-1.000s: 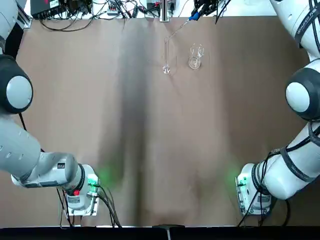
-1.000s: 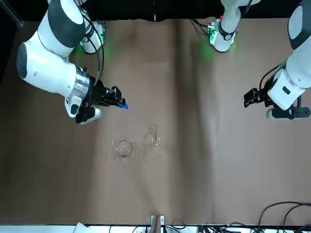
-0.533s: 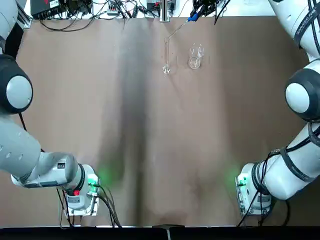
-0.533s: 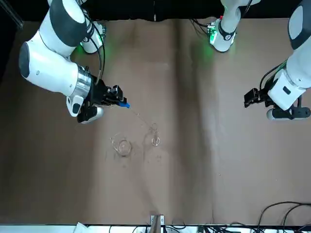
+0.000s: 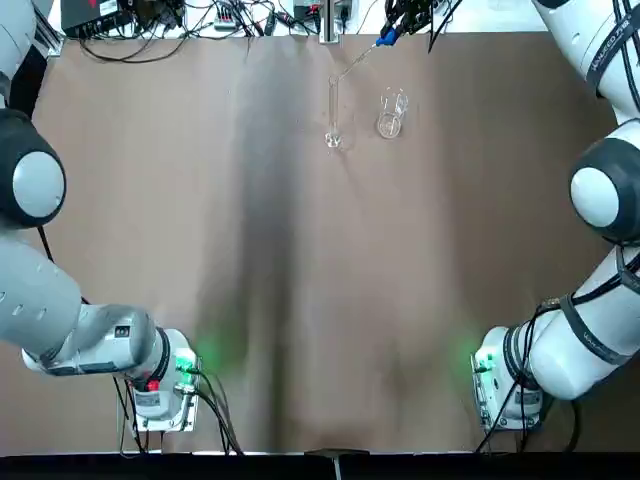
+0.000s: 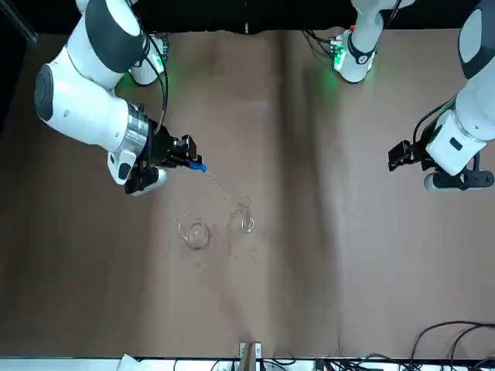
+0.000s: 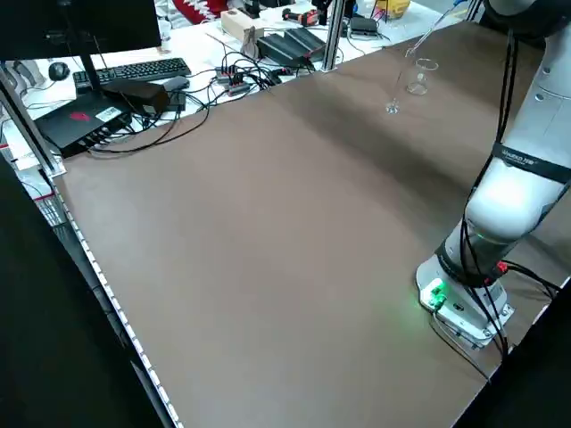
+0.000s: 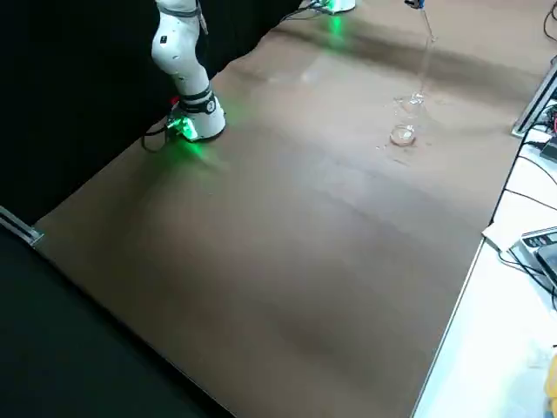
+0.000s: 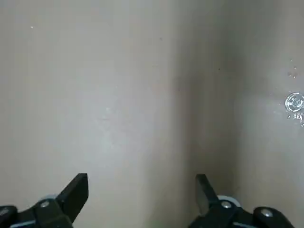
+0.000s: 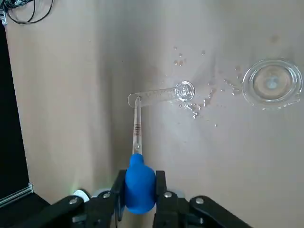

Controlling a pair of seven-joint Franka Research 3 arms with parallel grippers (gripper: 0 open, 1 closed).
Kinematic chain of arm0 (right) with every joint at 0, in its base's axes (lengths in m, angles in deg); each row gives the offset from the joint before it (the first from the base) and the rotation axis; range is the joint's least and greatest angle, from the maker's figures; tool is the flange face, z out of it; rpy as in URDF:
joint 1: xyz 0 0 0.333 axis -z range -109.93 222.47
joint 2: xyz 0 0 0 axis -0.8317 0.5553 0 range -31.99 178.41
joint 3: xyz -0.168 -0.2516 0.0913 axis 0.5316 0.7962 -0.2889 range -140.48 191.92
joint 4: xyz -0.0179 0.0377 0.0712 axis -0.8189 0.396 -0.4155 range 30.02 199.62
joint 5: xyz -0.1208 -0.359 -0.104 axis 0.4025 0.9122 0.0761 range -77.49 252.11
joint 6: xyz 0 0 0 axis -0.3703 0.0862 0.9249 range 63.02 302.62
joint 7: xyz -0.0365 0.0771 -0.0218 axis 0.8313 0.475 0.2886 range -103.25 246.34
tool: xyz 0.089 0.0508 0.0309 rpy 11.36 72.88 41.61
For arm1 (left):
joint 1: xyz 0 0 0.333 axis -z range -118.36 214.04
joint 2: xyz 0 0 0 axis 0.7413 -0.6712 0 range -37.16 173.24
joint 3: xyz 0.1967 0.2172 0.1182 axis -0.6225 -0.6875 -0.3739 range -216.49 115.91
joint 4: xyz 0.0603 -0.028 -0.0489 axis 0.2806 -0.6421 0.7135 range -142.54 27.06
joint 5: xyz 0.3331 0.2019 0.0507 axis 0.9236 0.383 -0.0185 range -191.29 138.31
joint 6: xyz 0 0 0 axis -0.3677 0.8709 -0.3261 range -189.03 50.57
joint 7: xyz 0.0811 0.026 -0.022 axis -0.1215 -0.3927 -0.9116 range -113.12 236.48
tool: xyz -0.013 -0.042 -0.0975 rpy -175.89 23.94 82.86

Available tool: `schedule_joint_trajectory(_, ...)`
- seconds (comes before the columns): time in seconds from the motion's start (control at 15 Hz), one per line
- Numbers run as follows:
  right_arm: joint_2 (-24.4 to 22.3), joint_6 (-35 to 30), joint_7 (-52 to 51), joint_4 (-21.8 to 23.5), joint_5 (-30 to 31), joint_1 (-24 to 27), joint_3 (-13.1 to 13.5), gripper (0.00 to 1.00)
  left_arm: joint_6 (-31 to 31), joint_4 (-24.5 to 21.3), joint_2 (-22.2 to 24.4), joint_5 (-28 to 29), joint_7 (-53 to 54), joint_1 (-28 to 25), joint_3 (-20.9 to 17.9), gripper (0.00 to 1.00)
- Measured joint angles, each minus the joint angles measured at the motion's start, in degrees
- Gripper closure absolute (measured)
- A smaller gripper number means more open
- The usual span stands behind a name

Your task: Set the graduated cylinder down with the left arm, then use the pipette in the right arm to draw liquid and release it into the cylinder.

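Since the earlier frames, your right arm [image 6: 85, 100] has shifted slightly toward the robot's side of the table in the front view, carrying the pipette [image 10: 138, 156] with it; the cylinder and beaker have not moved.

Note the right gripper [image 10: 140, 192]: its fingers are pressed against both sides of the blue bulb [image 10: 139, 183], so it is clamped on the pipette. In the right wrist view, the thin clear tube runs from the bulb to the open mouth of the graduated cylinder [image 10: 159, 94], and its tip sits at the rim; you cannot tell whether it is inside.

Observe that the graduated cylinder [image 5: 333, 110] stands upright on its round foot on the brown table [image 5: 300, 300], near the far edge and roughly at the middle. The beaker [image 5: 391, 113] stands just beside it, on the robot's right, not touching. Small droplets [image 10: 194, 108] lie on the table between the two.

Your left gripper [image 9: 140, 190] hangs above bare table at the robot's left side, well apart from the glassware, its fingers spread wide and holding nothing.
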Motion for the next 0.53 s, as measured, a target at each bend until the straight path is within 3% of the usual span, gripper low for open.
schedule_joint_trajectory(0.4,0.0,-0.01,0.0,0.0,0.06,-0.44,-0.04,0.72,0.0,0.0,0.0,0.0,0.01,0.0,0.0,0.0)
schedule_joint_trajectory(0.53,0.0,-0.02,0.0,0.0,0.3,-0.61,-0.04,0.77,0.0,0.0,0.0,0.0,0.01,0.01,0.0,0.0)
